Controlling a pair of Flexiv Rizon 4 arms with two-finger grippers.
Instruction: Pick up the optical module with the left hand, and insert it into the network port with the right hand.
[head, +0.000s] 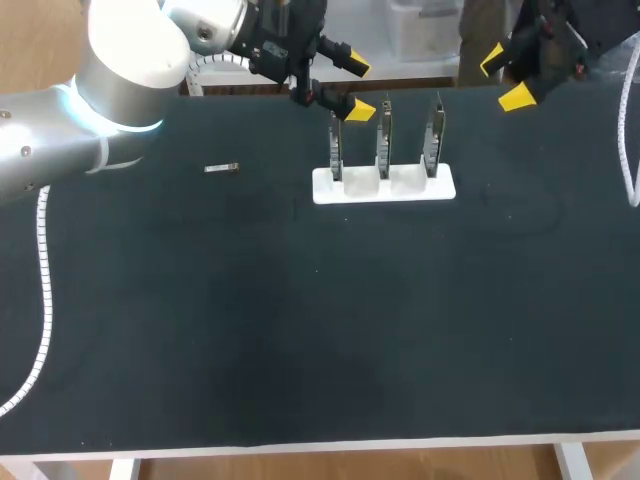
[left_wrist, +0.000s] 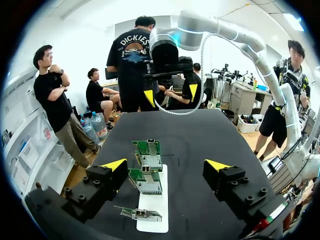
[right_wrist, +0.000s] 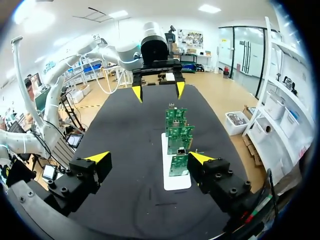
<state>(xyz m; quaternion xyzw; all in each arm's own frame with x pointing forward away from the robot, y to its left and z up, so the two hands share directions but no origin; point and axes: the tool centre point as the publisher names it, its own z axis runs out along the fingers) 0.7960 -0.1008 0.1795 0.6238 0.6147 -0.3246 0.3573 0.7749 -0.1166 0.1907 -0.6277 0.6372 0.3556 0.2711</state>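
1. Both claws are wide open and empty. The left claw (head: 358, 87) hangs at the far side, just over the nearest of the upright network cards (head: 384, 135). The right claw (head: 504, 78) hangs off past the other end of the row.
2. The optical module (head: 222, 168) lies alone on the dark surface (head: 300, 320), well apart from the left claw. A low sweep towards it could clip that first card.
3. The module is small and lies flat, so a shallow pinch may skid it away or pick it up crooked.
4. The hand-over looks tight, and the yellow tips could knock together or drop the module.
5. The white holder (head: 440, 188) appears merely set down, so a hard or misaligned push at the port could slide or tip it.
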